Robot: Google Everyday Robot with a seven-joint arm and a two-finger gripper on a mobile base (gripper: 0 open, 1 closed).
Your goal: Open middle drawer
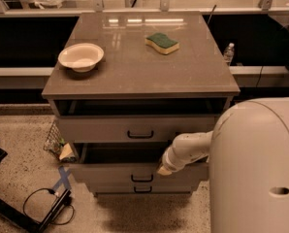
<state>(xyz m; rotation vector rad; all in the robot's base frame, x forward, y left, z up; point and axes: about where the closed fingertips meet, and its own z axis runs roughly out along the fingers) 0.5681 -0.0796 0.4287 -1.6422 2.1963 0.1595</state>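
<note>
view: camera view, the only 1, looking down on the front of a grey cabinet [135,76] with 3 drawers.
cabinet top: pale bowl [81,57] toward 9 o'clock, green sponge [162,42] toward 1 o'clock, well apart.
top drawer [96,129]: tallest front, a dark gap showing above it.
middle drawer [105,173]: 2nd from the top, at 6 o'clock of the top drawer. Its low grey front stands forward of the cabinet, with a dark opening above it, so it reads as partly out, with travel left by my judgement.
bar handle [141,178]: small, black, at the centre of the middle drawer's front.
bottom drawer [115,188]: narrowest front, tucked right under the middle one.
gripper [165,169]: at the upper edge of the middle drawer's front, just beside the bar handle at its 2 o'clock. Contact with the panel looks likely but is not certain.
gripper state: narrow and still closing, but cannot tell whether holding anything; its tip lies against the panel and hides this.
arm [188,149]: reaches in from the white robot body [256,169] at 3 o'clock.
handling, judged: stiff, rigid panel on slides. Moderate weight, no contents visible. Smooth face, so a push on it would slip.
where to take hold, judged: hook the bar handle or the top lip of the front, close to centre. An off-centre pull could skew the drawer on its slides.
pull line, judged: straight out toward 6 o'clock, level.
</note>
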